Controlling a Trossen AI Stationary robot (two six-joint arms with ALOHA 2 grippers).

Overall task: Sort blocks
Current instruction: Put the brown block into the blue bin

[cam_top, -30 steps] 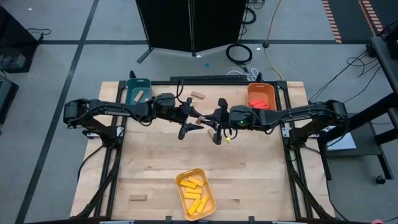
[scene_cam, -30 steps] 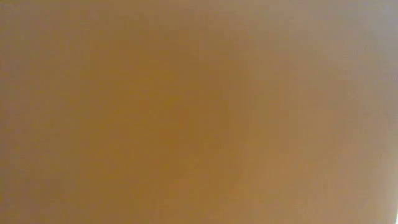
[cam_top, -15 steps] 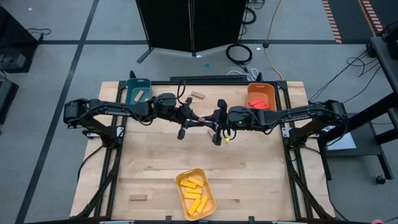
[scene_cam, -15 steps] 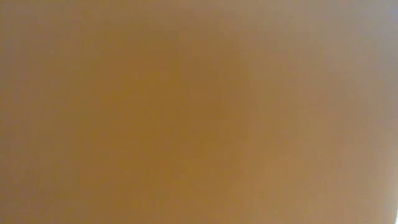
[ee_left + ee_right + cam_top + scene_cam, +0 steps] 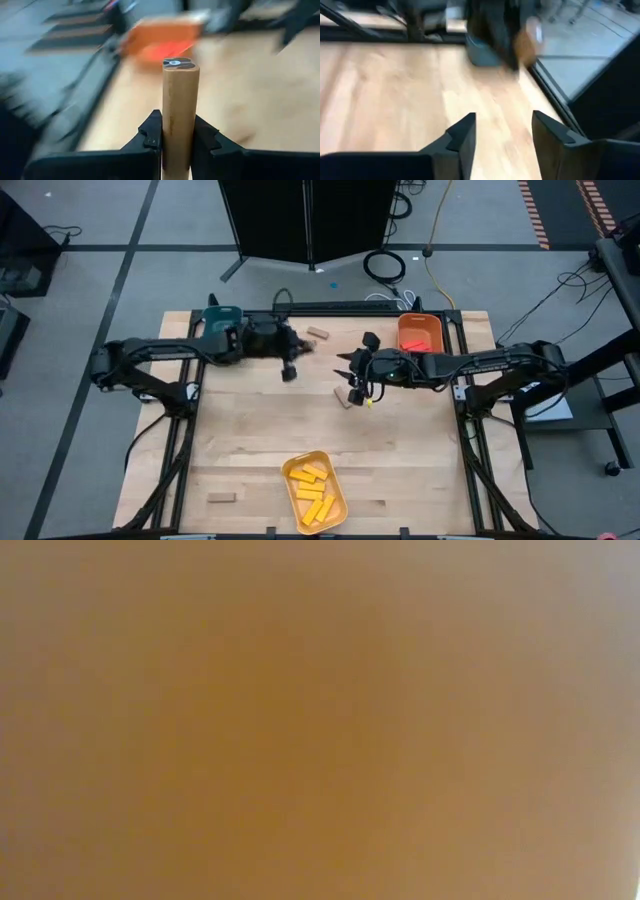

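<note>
Robotics lab/workshop: wood bench [image 5: 400,470] on black metal frame [image 5: 468,450], grey floor w/ loose cables [image 5: 385,265], hazard-striped tape [image 5: 533,210].

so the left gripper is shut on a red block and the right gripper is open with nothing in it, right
Not quite: the block in the left gripper is plain tan wood, not red, as the left wrist view shows. The rest holds: that gripper is shut on it, and the right gripper is open with nothing between its fingers.

Only a blurred orange-brown surface across the whole low view
</note>
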